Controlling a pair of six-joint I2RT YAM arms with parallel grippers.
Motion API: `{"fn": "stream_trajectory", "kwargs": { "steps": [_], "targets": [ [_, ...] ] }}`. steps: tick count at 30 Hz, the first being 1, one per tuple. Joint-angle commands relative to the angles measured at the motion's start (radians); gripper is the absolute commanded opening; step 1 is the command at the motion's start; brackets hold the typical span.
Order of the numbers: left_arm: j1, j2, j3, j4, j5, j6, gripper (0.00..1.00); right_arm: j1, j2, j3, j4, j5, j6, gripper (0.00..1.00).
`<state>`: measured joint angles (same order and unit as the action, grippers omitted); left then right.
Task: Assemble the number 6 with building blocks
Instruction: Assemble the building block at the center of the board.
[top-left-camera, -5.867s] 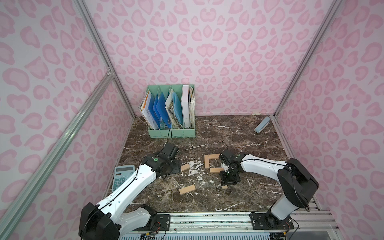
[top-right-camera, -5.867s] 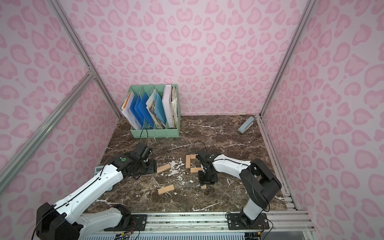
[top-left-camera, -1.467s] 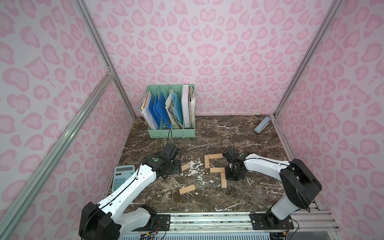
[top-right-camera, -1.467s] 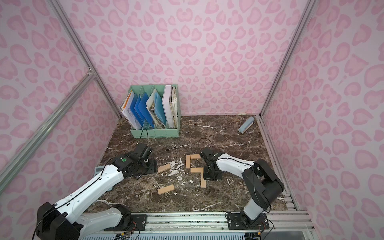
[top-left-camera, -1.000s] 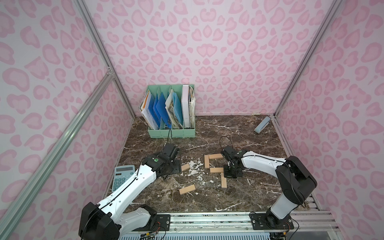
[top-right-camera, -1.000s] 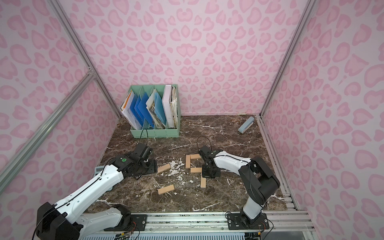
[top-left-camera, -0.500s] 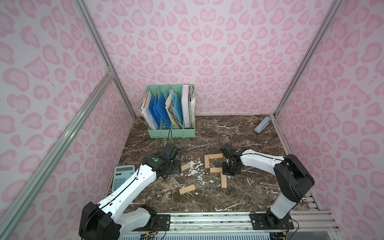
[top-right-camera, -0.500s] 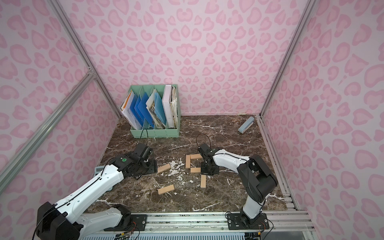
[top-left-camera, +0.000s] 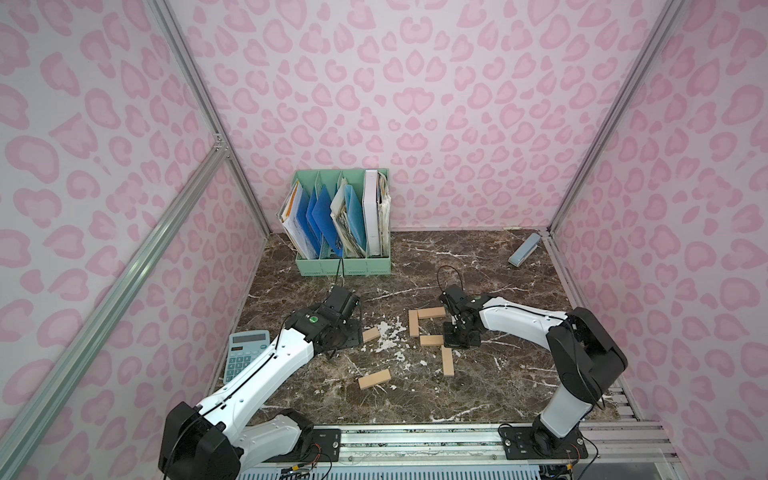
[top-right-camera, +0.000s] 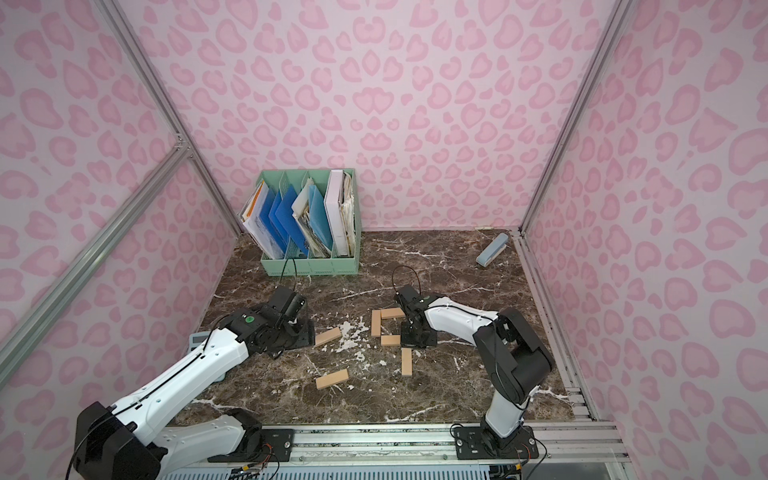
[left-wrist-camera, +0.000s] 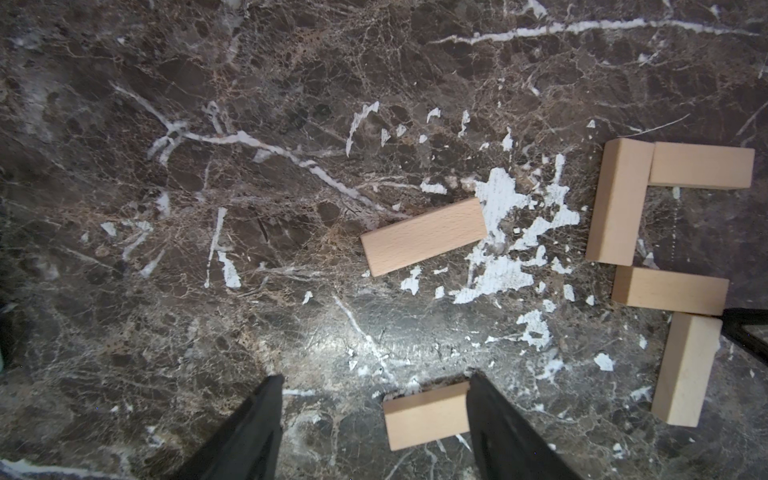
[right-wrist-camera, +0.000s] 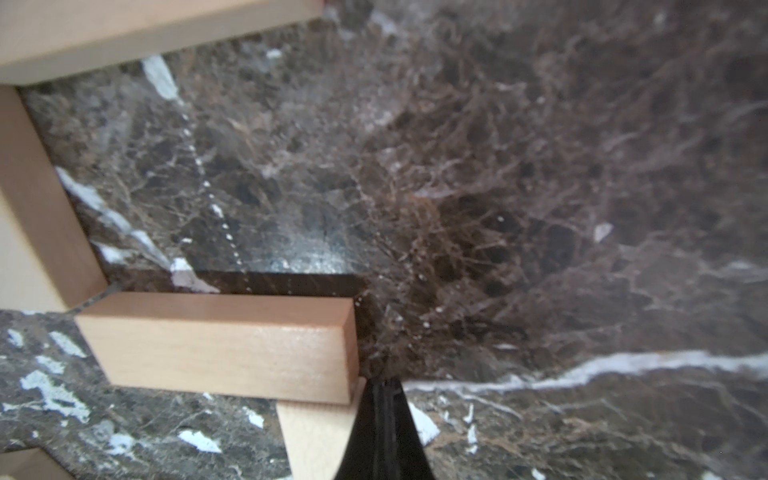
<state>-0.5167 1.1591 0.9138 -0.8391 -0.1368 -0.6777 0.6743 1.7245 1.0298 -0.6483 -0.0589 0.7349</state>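
Four tan building blocks lie together as a partial number 6 in both top views: an upright left block (top-left-camera: 413, 323), a top block (top-left-camera: 431, 313), a middle block (top-left-camera: 431, 340) and a lower right block (top-left-camera: 447, 360). My right gripper (right-wrist-camera: 384, 384) is shut and holds nothing. Its tip rests where the middle block's (right-wrist-camera: 224, 353) end meets the lower block (right-wrist-camera: 316, 436). Two loose blocks lie to the left, one (top-left-camera: 371, 334) beside my left wrist and one (top-left-camera: 374, 379) nearer the front. My left gripper (left-wrist-camera: 374, 380) hovers open above the table, and the front block (left-wrist-camera: 426, 419) shows below, by one finger.
A green file organiser (top-left-camera: 343, 266) full of folders stands at the back. A calculator (top-left-camera: 245, 355) lies at the left edge, partly under my left arm. A grey-blue case (top-left-camera: 524, 249) sits in the back right corner. White flakes (top-left-camera: 390, 330) mark the dark marble table (top-left-camera: 478, 395).
The lower right block, earlier at my right gripper, now lies flat below the middle block. The shut right gripper has slid back along it to the joint. The left arm has not moved.
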Motion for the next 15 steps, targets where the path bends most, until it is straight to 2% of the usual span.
{"fn": "stream_trajectory", "kwargs": {
  "steps": [1,9,10,12,14,15],
  "targets": [
    [0.000,0.003,0.001,0.002,-0.005,0.004,0.73,0.001,0.002,0.009,-0.008,0.004,-0.003,0.00],
    [0.001,0.004,0.003,0.004,0.000,0.011,0.74,-0.001,-0.009,0.000,-0.046,0.020,-0.006,0.00],
    [0.000,0.004,0.001,0.002,0.003,0.018,0.74,-0.003,-0.021,-0.004,-0.062,0.027,-0.003,0.10],
    [0.000,0.000,0.000,0.004,0.019,0.051,0.75,-0.006,-0.058,-0.007,-0.103,0.051,0.000,0.42],
    [0.000,-0.015,-0.007,0.000,0.037,0.103,0.76,-0.011,-0.121,0.003,-0.171,0.095,0.012,0.60],
    [-0.002,-0.029,-0.012,-0.001,0.045,0.131,0.76,-0.014,-0.154,0.010,-0.200,0.113,0.014,0.63]
  ]
}}
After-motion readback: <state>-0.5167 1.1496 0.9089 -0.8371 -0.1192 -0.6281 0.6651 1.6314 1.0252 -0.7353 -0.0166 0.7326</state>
